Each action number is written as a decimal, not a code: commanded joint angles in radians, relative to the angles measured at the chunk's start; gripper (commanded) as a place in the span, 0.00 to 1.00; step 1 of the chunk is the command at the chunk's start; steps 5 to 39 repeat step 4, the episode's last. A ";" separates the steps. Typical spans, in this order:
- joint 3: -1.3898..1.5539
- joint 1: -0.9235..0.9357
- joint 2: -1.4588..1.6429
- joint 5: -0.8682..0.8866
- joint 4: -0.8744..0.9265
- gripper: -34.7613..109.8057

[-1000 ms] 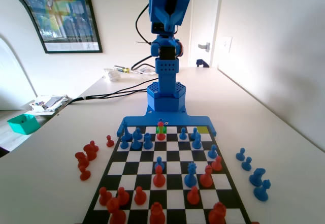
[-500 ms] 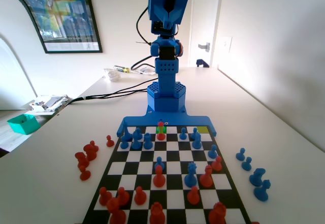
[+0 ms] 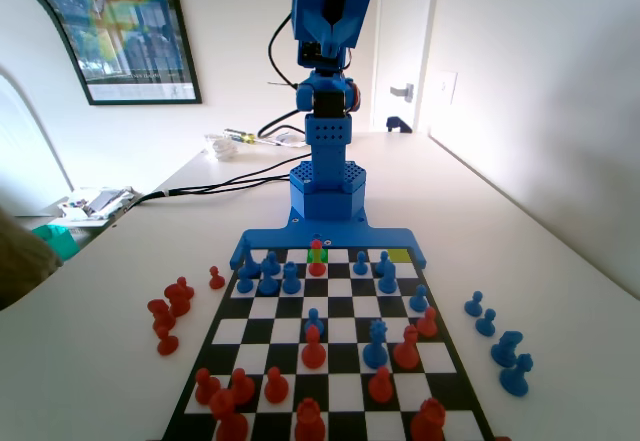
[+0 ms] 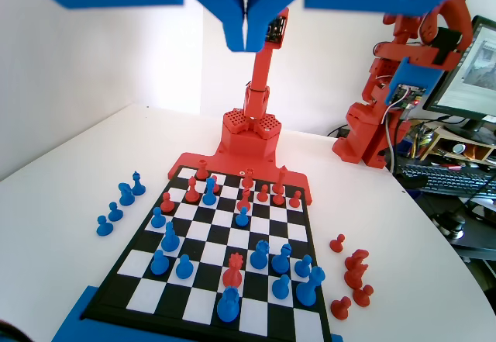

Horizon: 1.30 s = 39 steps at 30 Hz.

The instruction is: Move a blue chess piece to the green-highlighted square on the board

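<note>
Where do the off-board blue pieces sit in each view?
Fixed view: off-board blue pieces, on the table right of the board, lower right.
Wrist view: left of the board, mid-left.
Shared landmark: off-board red pieces, on the board's opposite side in both.

Blue arm upright, tool (image 4: 246,41) raised high, jaws pressed together.

my gripper (image 4: 245,36) is matt blue plastic; the board (image 4: 203,276) beneath looks smooth, slightly glossy, with plastic pieces.
</note>
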 commanded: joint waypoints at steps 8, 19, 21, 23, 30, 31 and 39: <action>0.008 0.011 0.003 0.002 -0.003 0.25; 0.008 0.011 0.003 0.002 -0.003 0.25; 0.008 0.011 0.003 0.002 -0.003 0.25; 0.008 0.011 0.003 0.002 -0.003 0.25; 0.008 0.011 0.003 0.002 -0.003 0.25; 0.008 0.011 0.003 0.002 -0.003 0.25; 0.008 0.011 0.003 0.002 -0.003 0.25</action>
